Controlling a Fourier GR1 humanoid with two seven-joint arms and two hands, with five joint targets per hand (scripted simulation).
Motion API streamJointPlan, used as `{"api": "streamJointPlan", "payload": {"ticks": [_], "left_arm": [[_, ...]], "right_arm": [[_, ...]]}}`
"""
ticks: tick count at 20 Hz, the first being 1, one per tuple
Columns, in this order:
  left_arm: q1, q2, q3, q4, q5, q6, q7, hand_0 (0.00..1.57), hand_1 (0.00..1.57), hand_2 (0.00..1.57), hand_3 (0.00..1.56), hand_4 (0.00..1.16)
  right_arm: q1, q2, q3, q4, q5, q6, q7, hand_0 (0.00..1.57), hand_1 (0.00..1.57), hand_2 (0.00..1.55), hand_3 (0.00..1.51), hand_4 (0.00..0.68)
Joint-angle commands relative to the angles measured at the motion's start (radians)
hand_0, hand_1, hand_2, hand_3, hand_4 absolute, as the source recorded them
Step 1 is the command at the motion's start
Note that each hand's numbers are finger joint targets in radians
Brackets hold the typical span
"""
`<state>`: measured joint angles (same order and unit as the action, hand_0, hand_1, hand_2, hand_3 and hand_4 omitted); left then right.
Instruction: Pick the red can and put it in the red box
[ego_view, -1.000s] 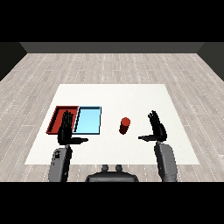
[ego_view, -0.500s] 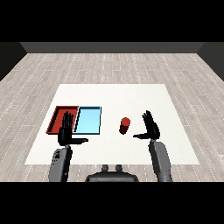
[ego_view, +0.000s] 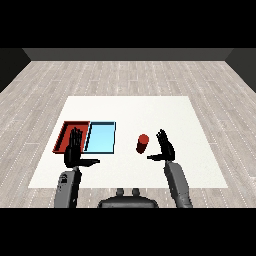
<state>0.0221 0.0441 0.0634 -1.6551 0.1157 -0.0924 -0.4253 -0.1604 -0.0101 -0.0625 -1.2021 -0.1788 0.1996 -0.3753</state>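
A small red can (ego_view: 142, 143) stands upright on the white table (ego_view: 150, 107), right of the two trays. My right hand (ego_view: 165, 147) is just right of the can, open, fingers straight and thumb pointing toward it, not touching. The red tray (ego_view: 65, 131) lies at the left with the light blue tray (ego_view: 101, 137) beside it on its right. My left hand (ego_view: 75, 151) hovers open over the near edge of the red tray, thumb stretched to the right.
Both grey forearms (ego_view: 177, 182) rise from the near table edge. The table's far half and right side are bare white surface. Grey wood floor surrounds the table.
My right hand has moved left toward the red can, from well right of it to close beside it. The left hand and the can have stayed put.
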Motion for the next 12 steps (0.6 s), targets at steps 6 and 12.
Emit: {"api": "streamJointPlan", "payload": {"ticks": [6, 12], "left_arm": [[0.024, 0.008, 0.008, 0.075, 0.006, -0.018, -0.090, 0.00, 0.00, 0.00, 0.00, 0.00], [-0.046, -0.028, -0.032, 0.052, -0.022, 0.038, -0.022, 0.00, 0.00, 0.00, 0.00, 0.00]], "right_arm": [[-0.071, 0.010, 0.087, 0.113, -0.089, -0.078, -0.052, 0.00, 0.00, 0.00, 0.00, 0.000], [-0.136, 0.010, 0.166, 0.175, -0.141, -0.148, -0.044, 0.00, 0.00, 0.00, 0.00, 0.000]]}}
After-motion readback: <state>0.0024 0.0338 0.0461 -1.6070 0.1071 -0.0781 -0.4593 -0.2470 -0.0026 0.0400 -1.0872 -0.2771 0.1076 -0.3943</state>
